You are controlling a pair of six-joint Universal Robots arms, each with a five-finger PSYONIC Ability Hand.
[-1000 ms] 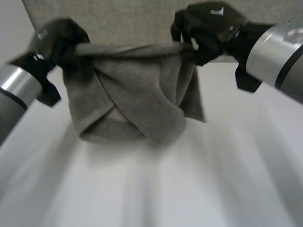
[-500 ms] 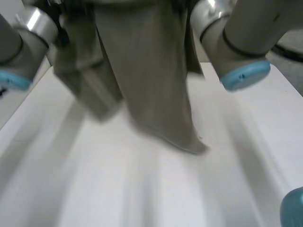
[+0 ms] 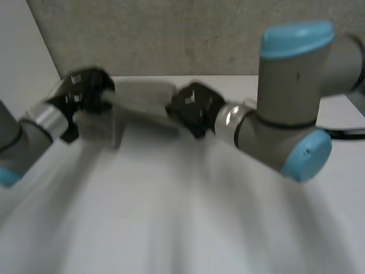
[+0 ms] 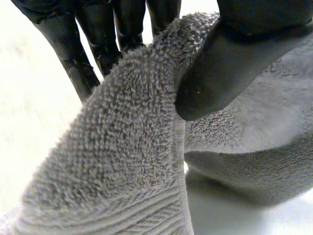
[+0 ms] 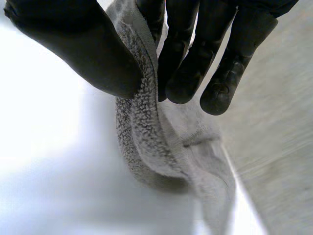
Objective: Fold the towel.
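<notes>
Now | left hand [image 3: 85,91] pinches towel [image 3: 142,100] end | right hand [image 3: 194,105] pinches other end

Left hand [image 3: 85,96] and right hand [image 3: 193,107], thumbs pinched to fingers, reach forward, seemingly near each other.

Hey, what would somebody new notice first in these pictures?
The grey towel, bunched between two black hands at the far side of the white table. The left hand and the right hand each pinch it between thumb and fingers. The right arm's big light-blue cap looms close.
</notes>
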